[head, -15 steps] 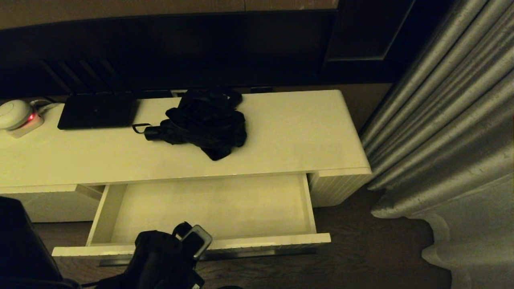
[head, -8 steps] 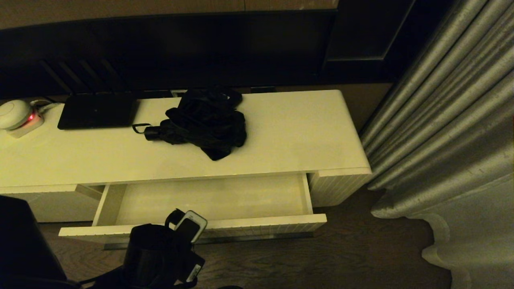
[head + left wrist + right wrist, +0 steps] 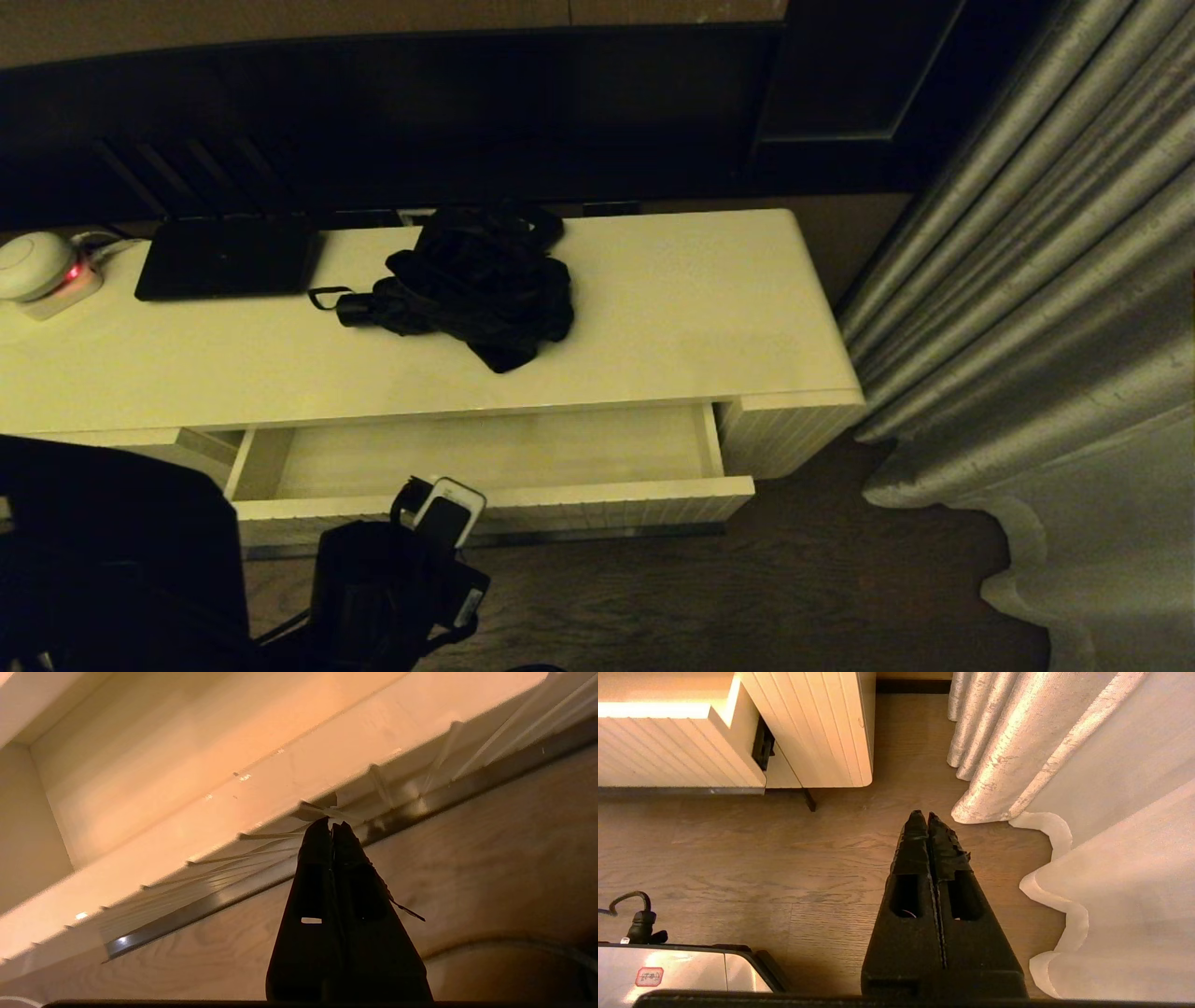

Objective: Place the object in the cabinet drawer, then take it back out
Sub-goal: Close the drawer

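The black folding umbrella (image 3: 476, 285) lies bunched on the cabinet top (image 3: 700, 308), its handle and wrist loop pointing left. Below it the cream drawer (image 3: 495, 448) stands partly open, with nothing in its pale interior. My left gripper (image 3: 331, 823) is shut with nothing in it, and its tips rest against the drawer's ribbed front (image 3: 280, 784) just above the dark bar handle (image 3: 187, 910). In the head view the left arm (image 3: 411, 560) sits low in front of the drawer. My right gripper (image 3: 924, 816) hangs shut over the wooden floor, apart from the cabinet.
A flat black device (image 3: 227, 257) and a white round device with a red light (image 3: 37, 266) sit at the cabinet top's left end. A heavy curtain (image 3: 1027, 327) hangs to the right of the cabinet. The robot's base (image 3: 668, 970) is near the floor.
The drawer has slid inward into the cabinet, leaving less of its interior showing. My left arm has moved forward with the drawer front. The umbrella has not moved.
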Tool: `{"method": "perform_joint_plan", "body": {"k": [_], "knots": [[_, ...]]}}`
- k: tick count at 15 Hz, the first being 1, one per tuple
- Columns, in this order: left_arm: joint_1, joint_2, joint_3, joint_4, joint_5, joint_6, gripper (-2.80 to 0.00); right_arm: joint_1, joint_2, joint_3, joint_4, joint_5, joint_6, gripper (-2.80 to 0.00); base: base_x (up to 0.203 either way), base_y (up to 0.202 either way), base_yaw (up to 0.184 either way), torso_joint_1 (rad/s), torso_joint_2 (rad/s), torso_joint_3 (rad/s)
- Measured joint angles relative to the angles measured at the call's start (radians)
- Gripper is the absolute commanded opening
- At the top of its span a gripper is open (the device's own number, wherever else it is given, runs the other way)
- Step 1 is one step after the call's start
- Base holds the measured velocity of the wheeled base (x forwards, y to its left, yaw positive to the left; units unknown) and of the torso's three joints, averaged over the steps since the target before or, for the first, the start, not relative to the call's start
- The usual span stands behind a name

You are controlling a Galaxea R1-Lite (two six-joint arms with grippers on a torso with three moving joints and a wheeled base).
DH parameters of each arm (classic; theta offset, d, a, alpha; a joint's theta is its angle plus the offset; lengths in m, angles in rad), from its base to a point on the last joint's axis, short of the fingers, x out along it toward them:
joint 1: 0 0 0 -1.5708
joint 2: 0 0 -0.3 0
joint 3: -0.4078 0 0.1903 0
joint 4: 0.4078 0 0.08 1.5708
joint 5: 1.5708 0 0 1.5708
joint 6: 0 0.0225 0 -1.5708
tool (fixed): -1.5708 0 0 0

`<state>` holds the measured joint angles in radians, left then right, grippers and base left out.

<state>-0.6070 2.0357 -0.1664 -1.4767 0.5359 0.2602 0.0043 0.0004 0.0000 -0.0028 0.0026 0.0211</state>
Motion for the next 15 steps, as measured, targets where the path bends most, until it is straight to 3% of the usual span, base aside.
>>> {"method": "perform_joint_plan", "body": {"k": [2, 15], "knots": [[0.001, 0.044, -0.002, -0.047, 0.024, 0.002, -2.8, 0.0, 0.0, 0.0, 0.0, 0.0, 0.0, -2.8, 0.0, 0.0, 0.0, 0.0, 0.0, 0.0], [0.091, 0.09, -0.124, -0.045, 0.033, 0.032, -2.8, 0.0, 0.0, 0.0, 0.0, 0.0, 0.0, -2.8, 0.0, 0.0, 0.0, 0.0, 0.0, 0.0]]}}
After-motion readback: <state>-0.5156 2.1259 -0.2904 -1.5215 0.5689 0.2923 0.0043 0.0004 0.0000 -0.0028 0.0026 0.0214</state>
